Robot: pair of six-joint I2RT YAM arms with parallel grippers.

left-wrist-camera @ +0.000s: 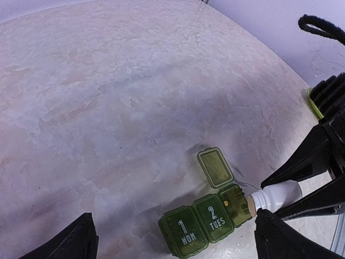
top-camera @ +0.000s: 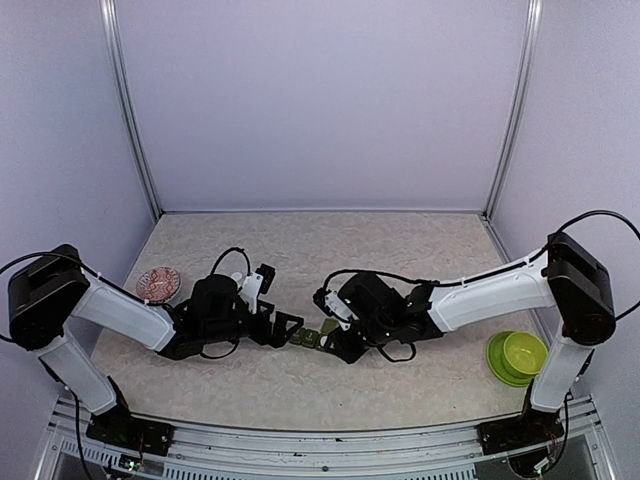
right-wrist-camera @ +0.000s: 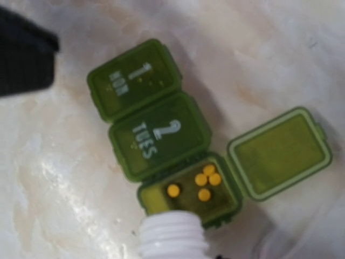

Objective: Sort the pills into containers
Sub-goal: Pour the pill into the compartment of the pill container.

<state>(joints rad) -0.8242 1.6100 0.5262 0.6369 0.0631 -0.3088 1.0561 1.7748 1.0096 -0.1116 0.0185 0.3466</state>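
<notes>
A green pill organizer [top-camera: 311, 339] [left-wrist-camera: 210, 222] [right-wrist-camera: 153, 132] lies on the table between the two arms. Its MON and TUES lids are closed. The third compartment is open, its lid [right-wrist-camera: 277, 154] folded flat to the side, and several yellow pills [right-wrist-camera: 205, 181] lie inside. My right gripper [top-camera: 338, 345] is shut on a white bottle [right-wrist-camera: 171, 237] [left-wrist-camera: 277, 195], which is tipped with its threaded mouth at the open compartment's edge. My left gripper [top-camera: 287, 327] [left-wrist-camera: 175, 240] stands open just left of the organizer, with nothing between its fingers.
A pink patterned dish [top-camera: 158, 284] sits at the left behind my left arm. A green bowl on a green plate [top-camera: 516, 357] stands at the right near my right arm's base. White enclosure walls close off the back and sides.
</notes>
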